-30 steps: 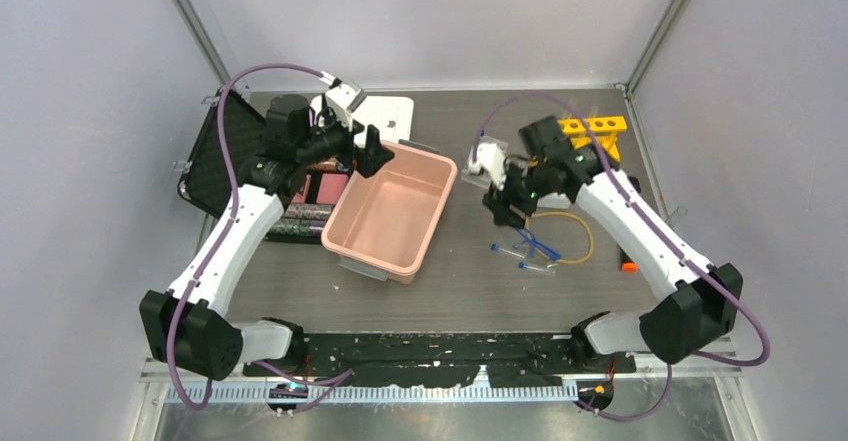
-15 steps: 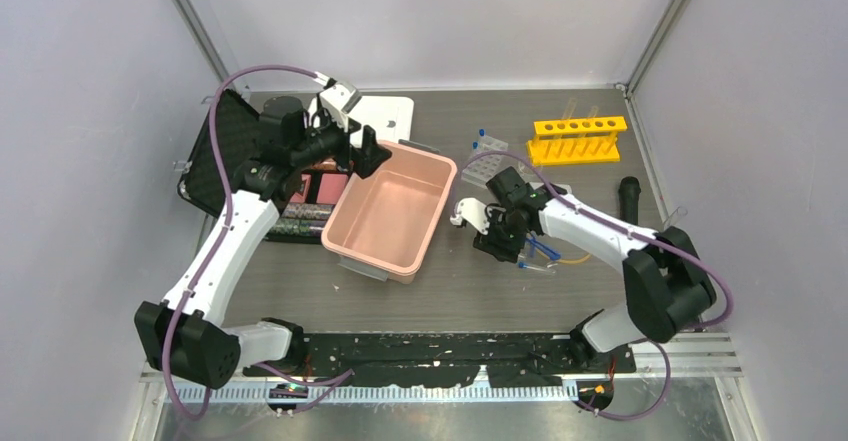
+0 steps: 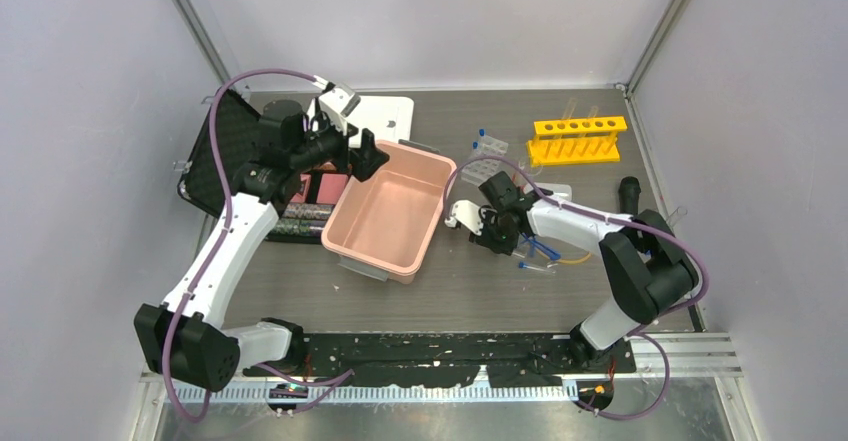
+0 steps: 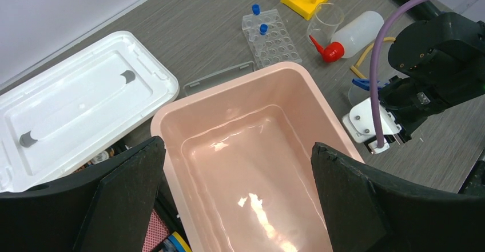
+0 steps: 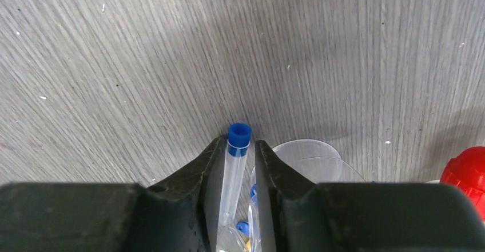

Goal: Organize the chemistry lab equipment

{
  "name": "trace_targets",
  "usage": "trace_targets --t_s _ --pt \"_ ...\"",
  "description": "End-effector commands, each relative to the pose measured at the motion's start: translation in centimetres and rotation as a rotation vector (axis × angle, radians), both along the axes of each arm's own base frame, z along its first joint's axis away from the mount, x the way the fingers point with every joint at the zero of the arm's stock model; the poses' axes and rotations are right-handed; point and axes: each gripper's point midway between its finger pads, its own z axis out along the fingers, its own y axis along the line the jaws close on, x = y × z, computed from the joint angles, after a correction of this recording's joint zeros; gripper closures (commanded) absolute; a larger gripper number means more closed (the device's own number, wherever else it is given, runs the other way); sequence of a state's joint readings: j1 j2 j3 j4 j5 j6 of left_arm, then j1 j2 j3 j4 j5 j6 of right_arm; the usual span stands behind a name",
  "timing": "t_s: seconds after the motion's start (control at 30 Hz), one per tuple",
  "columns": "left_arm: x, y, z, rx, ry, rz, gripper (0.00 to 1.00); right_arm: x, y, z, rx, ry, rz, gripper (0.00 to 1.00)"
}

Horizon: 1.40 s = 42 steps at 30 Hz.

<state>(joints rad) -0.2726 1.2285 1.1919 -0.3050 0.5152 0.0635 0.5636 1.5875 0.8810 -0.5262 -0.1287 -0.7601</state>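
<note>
My right gripper (image 5: 238,152) is low over the table and closing on a clear blue-capped test tube (image 5: 237,149). In the top view it (image 3: 497,233) sits just right of the pink tub. Another test tube (image 3: 537,268), the blue safety glasses (image 3: 541,247) and the yellow tubing (image 3: 577,257) lie beside it. A clear funnel (image 5: 311,156) and the squeeze bottle's red cap (image 5: 470,172) are close to the fingers. The clear tube tray (image 3: 484,166) and the yellow rack (image 3: 578,139) stand at the back. My left gripper (image 4: 238,206) is open and empty above the tub.
The empty pink tub (image 3: 390,216) stands mid-table with its white lid (image 3: 387,116) behind it. A black case (image 3: 215,156) and dark boxes lie at the left. A black cylinder (image 3: 628,191) lies at the right edge. The squeeze bottle (image 4: 357,32) lies near the tray.
My right arm swung from the back near the rack forward and down to the loose tubes, and its fingers are now closing on one. The left arm barely moved.
</note>
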Motion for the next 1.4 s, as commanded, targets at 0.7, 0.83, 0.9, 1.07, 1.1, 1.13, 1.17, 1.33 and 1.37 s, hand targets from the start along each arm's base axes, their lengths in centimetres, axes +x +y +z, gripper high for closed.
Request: trace_targets --t_s 0.7,0.83,0.9,1.07,1.1,1.13,1.17,1.33,1.37 --pt "-3.2 -7.0 6.3 -0.146 -0.189 -0.255 0.03 5.6 7.1 36.5 1.164 -0.167 -0.25 0.95" --pt "-4.1 -10.6 8.4 -0.247 -0.177 -0.296 0.03 5.7 9.0 39.2 1.301 -0.116 -0.258 0.95" --pt "-4.5 -12.1 9.4 -0.312 -0.153 -0.308 0.03 5.3 10.2 40.1 1.357 -0.096 -0.239 0.95" --pt "-4.6 -13.9 9.6 -0.365 -0.136 -0.298 0.06 4.3 12.0 41.1 1.429 -0.062 -0.22 0.95" --pt "-4.4 -14.1 9.7 -0.379 -0.125 -0.288 0.06 4.1 12.4 41.1 1.433 -0.058 -0.217 0.95" --pt "-4.2 -14.2 9.8 -0.393 -0.114 -0.28 0.08 4.0 12.4 41.0 1.437 -0.058 -0.217 0.95" --pt "-4.0 -14.3 9.7 -0.402 -0.101 -0.274 0.1 3.9 12.6 40.9 1.439 -0.053 -0.222 0.95" --pt "-3.7 -14.7 8.4 -0.374 -0.05 -0.262 0.41 3.7 12.8 41.1 1.461 -0.032 -0.233 0.95" --pt "-3.8 -14.5 8.2 -0.361 -0.062 -0.263 0.52 3.7 12.8 41.1 1.456 -0.042 -0.227 0.95"
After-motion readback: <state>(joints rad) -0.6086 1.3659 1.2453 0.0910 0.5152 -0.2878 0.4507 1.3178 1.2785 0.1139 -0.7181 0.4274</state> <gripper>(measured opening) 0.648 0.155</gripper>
